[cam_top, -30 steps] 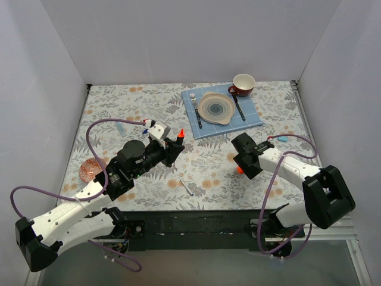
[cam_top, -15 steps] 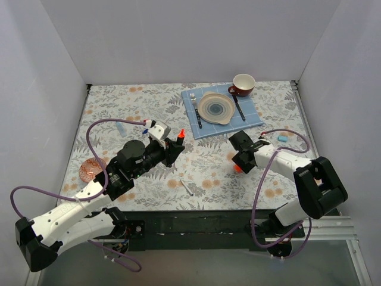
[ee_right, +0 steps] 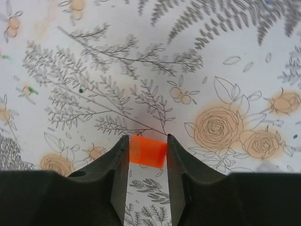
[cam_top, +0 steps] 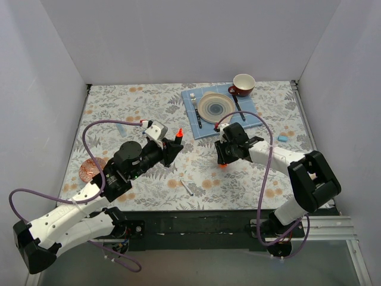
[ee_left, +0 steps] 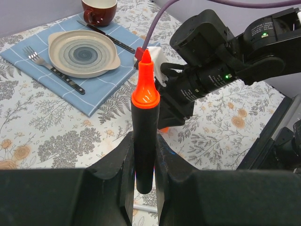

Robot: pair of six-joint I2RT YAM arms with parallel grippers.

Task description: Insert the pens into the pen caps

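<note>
Left gripper (ee_left: 143, 153) is clamped tight on the black marker (ee_left: 144, 117), its bare orange tip sticking out past the fingers and pointing up. Across from it, the right gripper (cam_top: 224, 161) has its jaws pinching the orange cap (ee_right: 147, 151) from both sides, low over the floral tablecloth (ee_right: 70, 70). A thin white-grey pen (cam_top: 187, 187) lies loose on the cloth between the arms.

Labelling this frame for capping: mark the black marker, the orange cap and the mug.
black marker (ee_left: 143, 141), left wrist view, on its black barrel.
orange cap (ee_right: 147, 151), right wrist view, on its middle.
mug (ee_left: 102, 12), left wrist view, on its red wall.
</note>
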